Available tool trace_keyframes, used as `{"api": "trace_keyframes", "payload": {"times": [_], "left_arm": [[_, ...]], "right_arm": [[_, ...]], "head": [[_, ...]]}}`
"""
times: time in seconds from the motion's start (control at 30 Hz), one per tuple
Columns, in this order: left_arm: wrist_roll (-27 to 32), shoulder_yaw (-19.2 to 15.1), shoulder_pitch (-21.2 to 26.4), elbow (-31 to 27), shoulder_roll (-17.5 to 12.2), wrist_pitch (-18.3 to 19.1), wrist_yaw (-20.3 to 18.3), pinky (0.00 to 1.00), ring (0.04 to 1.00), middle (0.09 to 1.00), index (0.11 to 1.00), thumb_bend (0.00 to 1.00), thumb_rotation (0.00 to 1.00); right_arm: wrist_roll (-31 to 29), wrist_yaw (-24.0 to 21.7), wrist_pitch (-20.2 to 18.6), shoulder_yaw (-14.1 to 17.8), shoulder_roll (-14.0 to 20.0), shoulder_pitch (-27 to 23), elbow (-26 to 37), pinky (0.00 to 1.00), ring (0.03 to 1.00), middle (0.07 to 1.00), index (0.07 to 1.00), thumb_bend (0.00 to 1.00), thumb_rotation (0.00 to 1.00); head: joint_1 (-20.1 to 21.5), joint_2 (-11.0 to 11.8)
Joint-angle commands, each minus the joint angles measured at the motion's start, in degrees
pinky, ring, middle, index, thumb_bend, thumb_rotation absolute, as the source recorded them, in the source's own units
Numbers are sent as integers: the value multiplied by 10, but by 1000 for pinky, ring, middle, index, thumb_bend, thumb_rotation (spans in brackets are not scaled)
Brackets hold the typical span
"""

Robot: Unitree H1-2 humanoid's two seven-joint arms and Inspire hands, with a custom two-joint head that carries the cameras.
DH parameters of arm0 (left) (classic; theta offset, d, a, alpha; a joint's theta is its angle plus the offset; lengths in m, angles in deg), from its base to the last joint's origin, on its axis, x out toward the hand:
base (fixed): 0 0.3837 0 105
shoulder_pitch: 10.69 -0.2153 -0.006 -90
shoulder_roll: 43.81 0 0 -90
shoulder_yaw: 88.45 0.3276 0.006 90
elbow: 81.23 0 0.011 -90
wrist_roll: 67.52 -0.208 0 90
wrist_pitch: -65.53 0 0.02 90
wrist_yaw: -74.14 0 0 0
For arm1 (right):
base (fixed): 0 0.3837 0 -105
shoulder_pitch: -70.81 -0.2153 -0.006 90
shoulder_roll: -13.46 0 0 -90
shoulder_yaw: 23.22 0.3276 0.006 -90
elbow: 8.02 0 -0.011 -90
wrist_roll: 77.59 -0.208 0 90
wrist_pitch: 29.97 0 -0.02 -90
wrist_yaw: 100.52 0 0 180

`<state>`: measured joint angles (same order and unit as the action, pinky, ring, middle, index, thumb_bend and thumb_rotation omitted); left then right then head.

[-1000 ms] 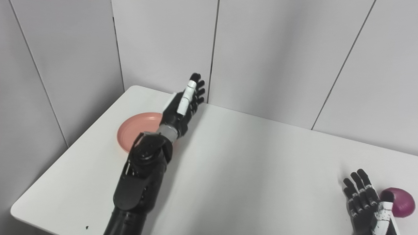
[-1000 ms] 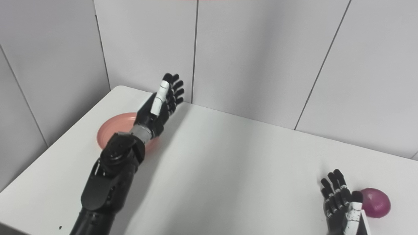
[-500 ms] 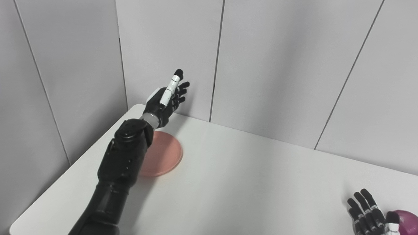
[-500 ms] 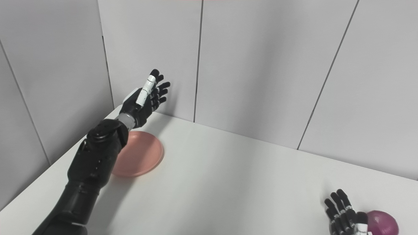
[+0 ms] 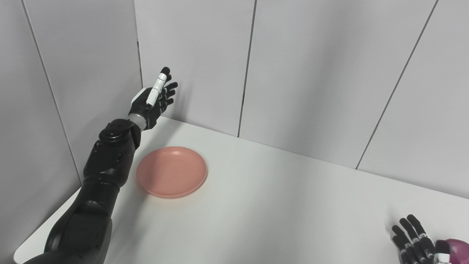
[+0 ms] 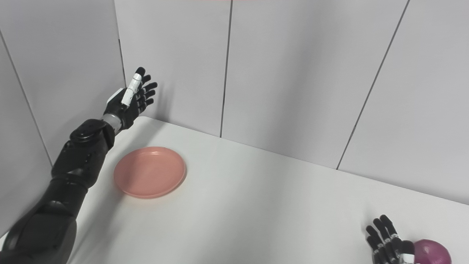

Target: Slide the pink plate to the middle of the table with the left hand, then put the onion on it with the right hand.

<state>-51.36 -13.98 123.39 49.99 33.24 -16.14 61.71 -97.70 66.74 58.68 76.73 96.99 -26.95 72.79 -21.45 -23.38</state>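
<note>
Fingers (image 5: 165,89) of the left hand (image 5: 152,99) spread empty, above the pink plate (image 5: 172,171).

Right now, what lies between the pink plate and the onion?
Only bare table between the pink plate and the onion, besides the right hand beside it; both eye views.

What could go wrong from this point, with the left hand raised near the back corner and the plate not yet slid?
1. The left hand hangs open above and behind the pink plate, close to the wall panels; a careless descent might brush them.
2. The plate is shallow, so a push on its rim may tip it rather than slide it.
3. The onion sits near the table's near right side beside the open right hand; a nudge could roll it off.
</note>
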Motion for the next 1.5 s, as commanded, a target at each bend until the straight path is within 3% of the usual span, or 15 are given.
{"api": "trace_keyframes", "payload": {"times": [0.0,0.6,1.07,1.17,1.47], "left_arm": [[0,-9,19,-9,-19,-33,2,956,959,935,960,909,848],[0,-23,-48,18,-15,-72,10,945,940,944,968,920,867],[4,-35,-74,-2,-28,-72,12,991,960,936,967,902,877],[3,-36,-78,10,-30,-82,8,968,949,931,961,882,879],[1,-31,-88,57,-25,-109,-6,950,939,914,935,948,838]], "right_arm": [[-4,-5,-4,3,-8,66,-56,928,902,914,912,1000,888],[-9,1,-20,2,-2,74,-35,825,849,864,857,1000,852],[-16,2,-27,4,5,75,-33,927,903,917,919,1000,857],[-18,-1,-25,5,7,74,-37,936,903,917,921,1000,855],[-19,4,-33,4,8,78,-28,903,878,898,900,1000,857]], "head": [[0,-2],[-2,-13],[-6,-16],[-7,-17],[-7,-21]]}}
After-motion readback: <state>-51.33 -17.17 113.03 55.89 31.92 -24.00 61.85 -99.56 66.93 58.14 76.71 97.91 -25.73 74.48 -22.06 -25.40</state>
